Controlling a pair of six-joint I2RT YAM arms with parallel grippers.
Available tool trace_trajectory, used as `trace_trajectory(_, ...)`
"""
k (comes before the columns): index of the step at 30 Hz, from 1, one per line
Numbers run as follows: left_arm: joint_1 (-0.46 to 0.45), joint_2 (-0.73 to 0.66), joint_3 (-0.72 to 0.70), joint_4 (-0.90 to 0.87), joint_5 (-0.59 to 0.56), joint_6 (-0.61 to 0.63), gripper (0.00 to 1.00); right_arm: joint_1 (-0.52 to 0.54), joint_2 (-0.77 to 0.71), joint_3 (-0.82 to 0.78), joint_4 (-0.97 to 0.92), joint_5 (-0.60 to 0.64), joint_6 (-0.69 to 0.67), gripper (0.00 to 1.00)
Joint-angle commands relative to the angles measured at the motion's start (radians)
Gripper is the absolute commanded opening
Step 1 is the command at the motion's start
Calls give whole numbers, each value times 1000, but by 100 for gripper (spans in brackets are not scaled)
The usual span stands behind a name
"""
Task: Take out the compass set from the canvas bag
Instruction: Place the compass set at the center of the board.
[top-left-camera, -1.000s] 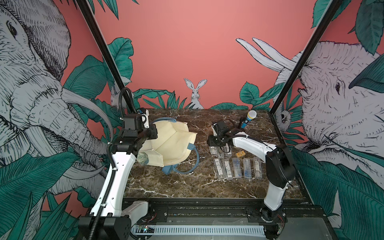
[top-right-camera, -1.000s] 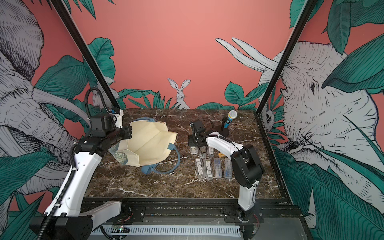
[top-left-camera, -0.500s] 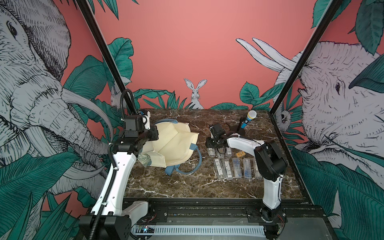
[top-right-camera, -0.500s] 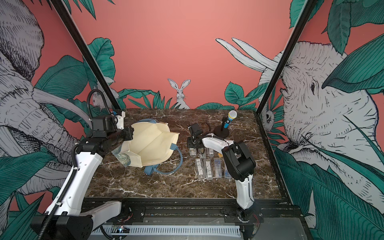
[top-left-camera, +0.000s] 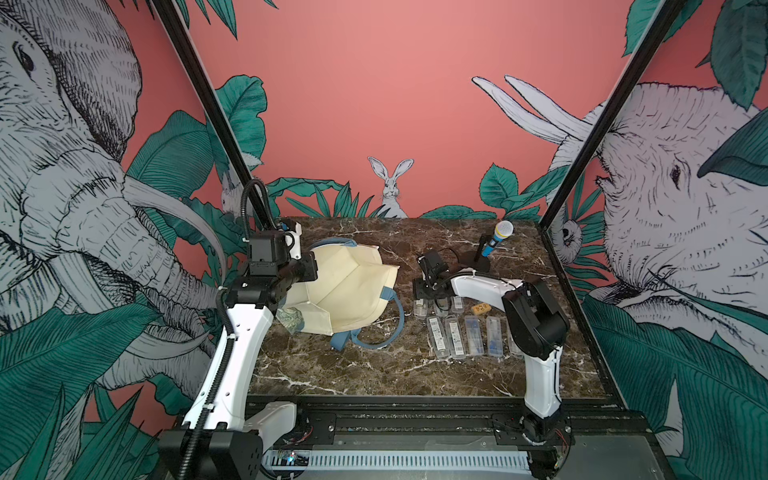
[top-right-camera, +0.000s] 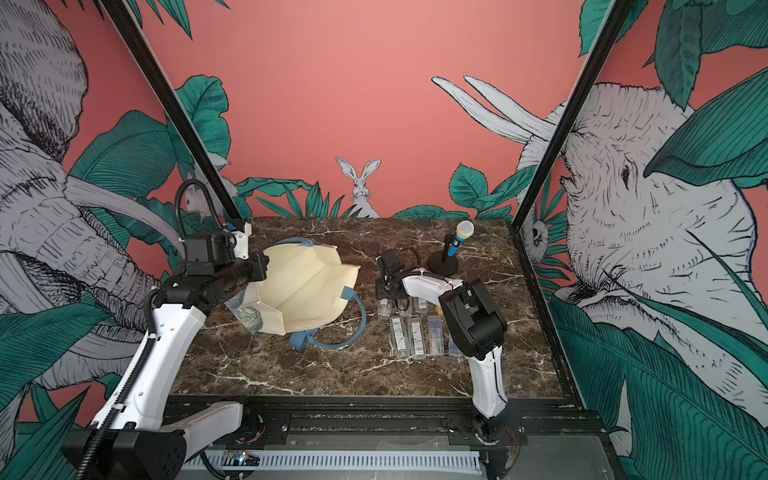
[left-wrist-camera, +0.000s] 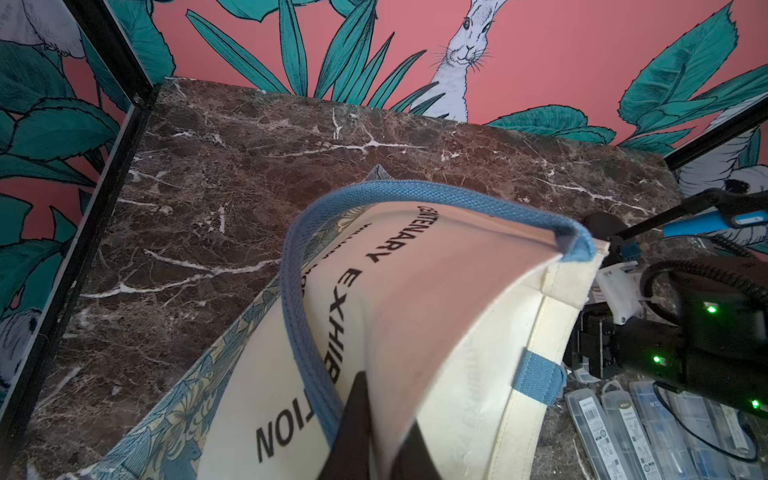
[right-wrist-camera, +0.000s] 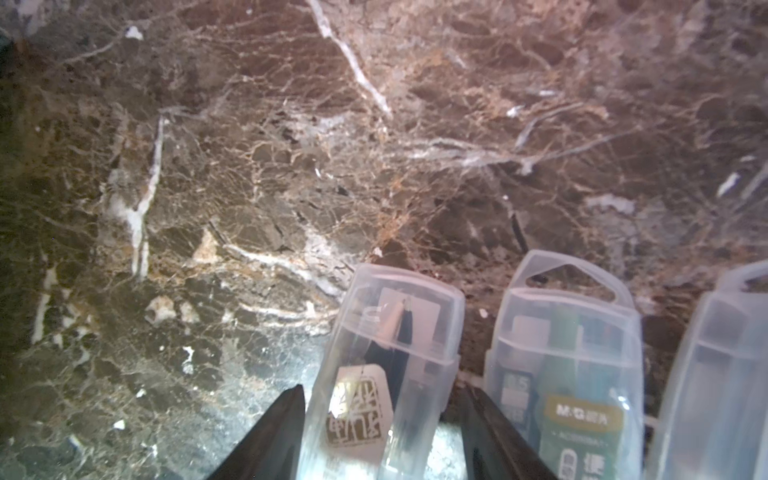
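Over the last second the right end effector (right-wrist-camera: 381, 388) had spread its jaws. They stood open on either side of a compass set (right-wrist-camera: 395, 332) in a clear, round-ended plastic case. A sliver of gap showed at each finger, so nothing was held. The arm had also shifted slightly toward the bag.

The case lay flat on the brown marble bench (top-left-camera: 374, 374), at the bag-side end of a back row of 3. Just in front lay a row of at least 4 similar clear cases (top-left-camera: 455, 336).

The left end effector (left-wrist-camera: 386, 407) was unchanged. It was clamped shut on the rim of the tall cream canvas bag (top-left-camera: 349, 286) with dusty-blue strap handles, holding the mouth open toward the middle of the bench.

The wider jaws suggested a release just completed, with this set out of the bag and placed. Both top views showed only bare cream lining inside the bag, though the left arm hid its deepest part.

1 right finger stood between the placed case and its green-labelled neighbour (right-wrist-camera: 561, 374), so a straight lift looked safest to avoid nudging either.
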Motion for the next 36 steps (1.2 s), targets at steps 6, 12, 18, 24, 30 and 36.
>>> trace_trajectory(6,4,-32,-9,47,14,-13,0,56,-114,-11,-15,14,25,56)
trace_trajectory(12,4,-34,-11,40,9,-9,0,83,-66,-26,46,-30,66,45)
trace_trajectory(18,4,-39,-23,41,6,-10,0,90,-31,-45,77,-61,88,42)
trace_trajectory(24,5,-50,-37,48,5,-13,0,84,-9,-99,97,-73,101,42)
trace_trajectory(30,4,-52,-37,47,9,-13,0,83,-41,-104,76,-45,86,43)
trace_trajectory(36,6,-49,-33,44,5,-8,0,77,-80,-108,40,-35,72,46)
